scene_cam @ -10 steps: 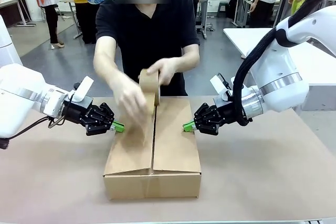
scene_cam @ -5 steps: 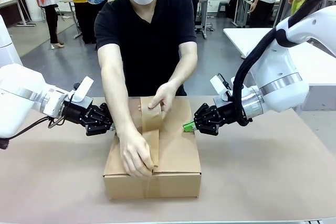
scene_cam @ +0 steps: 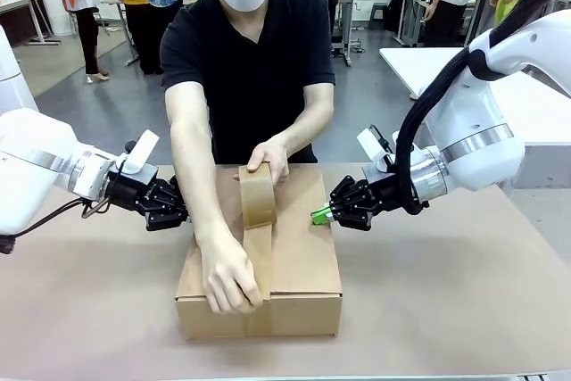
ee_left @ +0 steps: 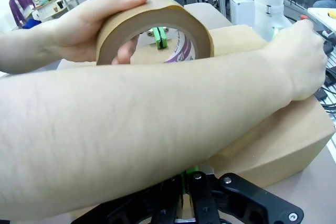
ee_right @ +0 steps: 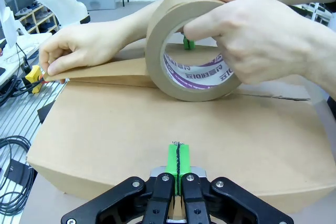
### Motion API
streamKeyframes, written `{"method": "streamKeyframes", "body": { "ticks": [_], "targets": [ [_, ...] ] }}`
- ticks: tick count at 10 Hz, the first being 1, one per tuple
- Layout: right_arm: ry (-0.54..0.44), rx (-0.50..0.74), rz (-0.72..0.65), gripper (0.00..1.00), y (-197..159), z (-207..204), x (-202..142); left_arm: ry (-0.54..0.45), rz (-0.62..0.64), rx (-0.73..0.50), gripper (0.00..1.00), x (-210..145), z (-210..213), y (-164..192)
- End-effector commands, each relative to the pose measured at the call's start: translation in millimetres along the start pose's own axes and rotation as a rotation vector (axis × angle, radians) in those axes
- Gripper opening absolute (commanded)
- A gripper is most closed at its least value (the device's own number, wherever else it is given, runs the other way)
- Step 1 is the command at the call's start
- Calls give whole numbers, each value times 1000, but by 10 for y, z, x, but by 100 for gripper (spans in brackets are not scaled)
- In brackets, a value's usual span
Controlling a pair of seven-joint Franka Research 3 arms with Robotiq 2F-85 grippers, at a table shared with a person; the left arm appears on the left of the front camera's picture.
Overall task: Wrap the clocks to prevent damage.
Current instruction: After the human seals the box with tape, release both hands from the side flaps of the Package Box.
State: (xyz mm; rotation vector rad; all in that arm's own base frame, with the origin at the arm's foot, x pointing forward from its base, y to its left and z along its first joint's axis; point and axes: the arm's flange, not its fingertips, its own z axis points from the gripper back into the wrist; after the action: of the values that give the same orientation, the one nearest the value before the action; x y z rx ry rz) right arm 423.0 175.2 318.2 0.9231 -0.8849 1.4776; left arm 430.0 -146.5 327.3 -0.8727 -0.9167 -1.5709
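While two hands [scene_cam: 230,278] tape, one box [scene_cam: 303,260], one roll [scene_cam: 256,195]

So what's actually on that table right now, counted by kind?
Cardboard box: 1
Roll of brown tape: 1
Person's hands: 2, one pinning the tape end, one on the roll
Robot grippers: 2, left gripper, right gripper
Total: 6

From my station I see a grey floor [scene_cam: 116,104] stretching behind the brown table [scene_cam: 464,292]. A white table [scene_cam: 526,100] stands just right of it. Beyond the floor, another white table [scene_cam: 18,2] sits far left, with people standing near it.
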Motion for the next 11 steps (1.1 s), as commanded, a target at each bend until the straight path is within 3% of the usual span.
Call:
{"method": "streamKeyframes", "body": {
  "ticks": [1,11],
  "targets": [
    [-5,-10,-14,1,16,-25,-33,8,-7,-10,0,-4,-4,-7],
    [-5,-10,-14,1,16,-25,-33,8,-7,-10,0,-4,-4,-7]
  ]
}}
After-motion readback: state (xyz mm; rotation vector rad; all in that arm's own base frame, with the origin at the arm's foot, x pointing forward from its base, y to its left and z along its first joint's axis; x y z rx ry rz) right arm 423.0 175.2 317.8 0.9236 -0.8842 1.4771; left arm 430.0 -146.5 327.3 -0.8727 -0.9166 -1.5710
